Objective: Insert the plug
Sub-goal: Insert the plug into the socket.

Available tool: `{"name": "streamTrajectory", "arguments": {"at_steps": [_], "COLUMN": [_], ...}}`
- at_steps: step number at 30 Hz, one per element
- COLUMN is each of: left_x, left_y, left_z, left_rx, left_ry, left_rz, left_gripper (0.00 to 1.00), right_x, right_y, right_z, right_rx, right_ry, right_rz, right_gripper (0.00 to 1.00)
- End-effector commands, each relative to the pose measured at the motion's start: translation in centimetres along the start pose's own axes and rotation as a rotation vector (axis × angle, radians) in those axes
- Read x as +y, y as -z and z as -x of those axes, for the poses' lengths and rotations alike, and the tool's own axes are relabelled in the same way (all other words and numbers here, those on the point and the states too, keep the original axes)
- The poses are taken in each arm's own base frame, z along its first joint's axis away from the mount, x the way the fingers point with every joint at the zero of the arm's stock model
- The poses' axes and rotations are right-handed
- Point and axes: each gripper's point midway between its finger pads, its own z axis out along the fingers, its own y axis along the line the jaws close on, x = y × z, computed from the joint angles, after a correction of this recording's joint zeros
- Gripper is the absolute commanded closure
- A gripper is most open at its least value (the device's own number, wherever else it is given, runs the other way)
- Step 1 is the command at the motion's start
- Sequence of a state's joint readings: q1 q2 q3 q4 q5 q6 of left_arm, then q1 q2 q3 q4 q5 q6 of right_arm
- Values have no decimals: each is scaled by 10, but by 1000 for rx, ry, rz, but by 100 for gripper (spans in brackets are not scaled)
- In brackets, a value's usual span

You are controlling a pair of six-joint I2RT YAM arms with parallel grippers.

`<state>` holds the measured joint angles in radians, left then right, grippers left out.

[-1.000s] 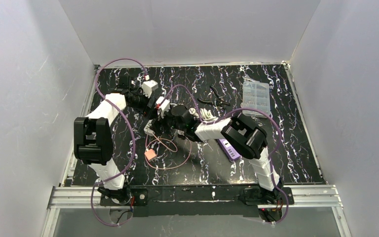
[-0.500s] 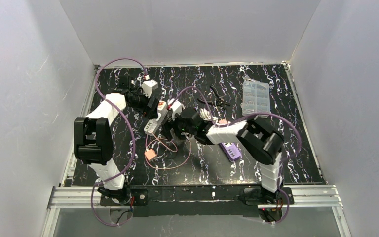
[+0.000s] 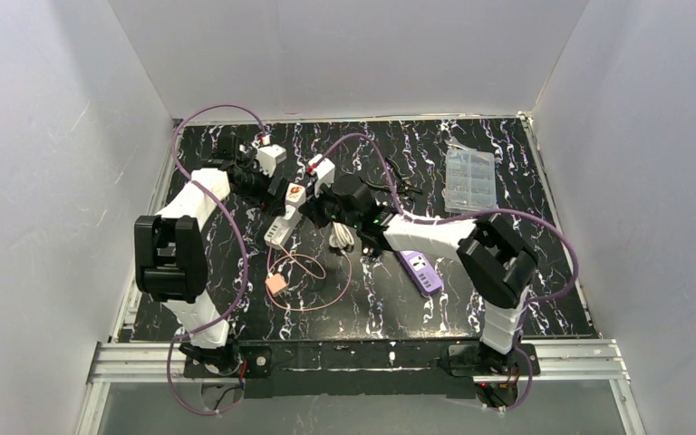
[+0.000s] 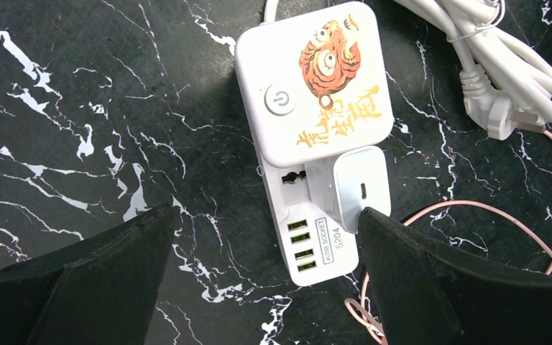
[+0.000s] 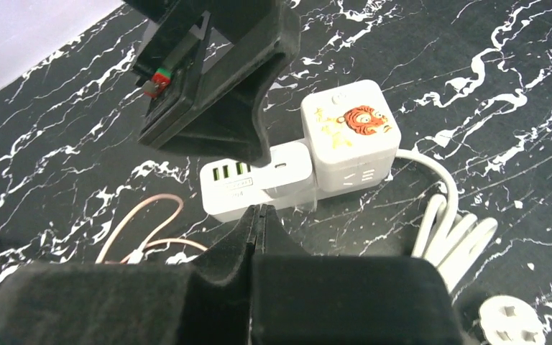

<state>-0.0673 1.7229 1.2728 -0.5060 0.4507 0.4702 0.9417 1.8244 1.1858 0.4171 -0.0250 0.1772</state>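
The right arm [image 3: 435, 237] has swung back off the power strip [image 4: 309, 93] on the table [image 4: 79, 108]; its right pincer [image 5: 259, 215] is clenched on nothing. The left pincer [image 4: 264, 215] is released, astride the strip. The white plug [image 4: 359, 188] sits seated in the strip's socket, beside the USB ports [image 4: 298, 248].

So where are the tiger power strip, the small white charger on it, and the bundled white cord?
tiger power strip [image 4: 327, 61], left wrist view, on its tiger sticker.
white charger [image 4: 359, 187], left wrist view, middle of its face.
white cord [image 4: 507, 61], left wrist view, on the bundled loops.
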Motion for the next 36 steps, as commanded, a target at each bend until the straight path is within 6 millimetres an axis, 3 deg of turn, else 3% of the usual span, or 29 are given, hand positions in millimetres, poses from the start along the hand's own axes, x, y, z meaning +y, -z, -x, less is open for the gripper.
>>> {"name": "streamTrajectory", "arguments": {"at_steps": [1,8,18,23,27,36], "left_x": [2,0,0,11,25,31], "left_y": [24,31,30,35,40,40], "left_z": [9,16,8,4,-7,-20], "left_rx": [-20,-44,-30,-36,-33,-10], "left_ry": [-9,14,18,46,95,106], "left_rz": [46,42,46,66,80,87], "left_gripper": [2,2,2,2,2,2], "right_x": [-1,5,1,2,2,-7], "right_y": [-20,-49,-56,-52,-62,-74], "right_z": [9,-13,-16,-6,-5,-18], "right_rx": [-15,36,33,10,15,33], "right_ry": [7,-11,-16,-13,-8,-12], "right_rz": [2,69,60,54,59,46], "right_gripper": [99,99,99,99,98,99]}}
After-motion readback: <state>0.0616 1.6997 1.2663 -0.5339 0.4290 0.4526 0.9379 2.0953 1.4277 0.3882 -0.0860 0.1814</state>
